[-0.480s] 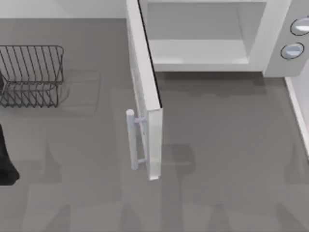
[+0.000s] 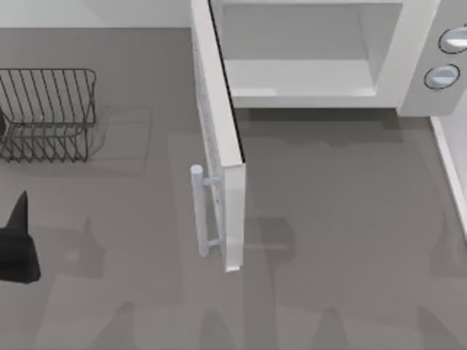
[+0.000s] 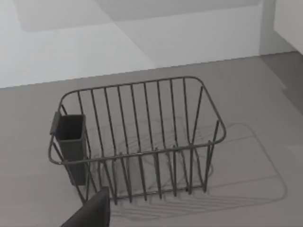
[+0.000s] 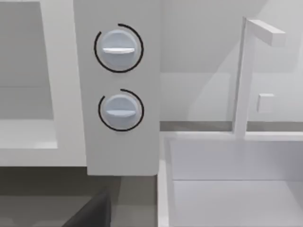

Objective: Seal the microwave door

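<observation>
From above, the microwave door stands wide open, swung out from the left edge of the microwave toward the front of the table. Its bar handle faces left. A wire basket sits well to the left of the door. The left gripper shows as a dark shape at the left edge, below the basket and well apart from the door — whether its fingers are open or closed cannot be told.

The left wrist view looks onto the basket, with a small dark cup hung on one end.

The right wrist view faces the microwave's two round knobs — a white sink lies beside them.
</observation>
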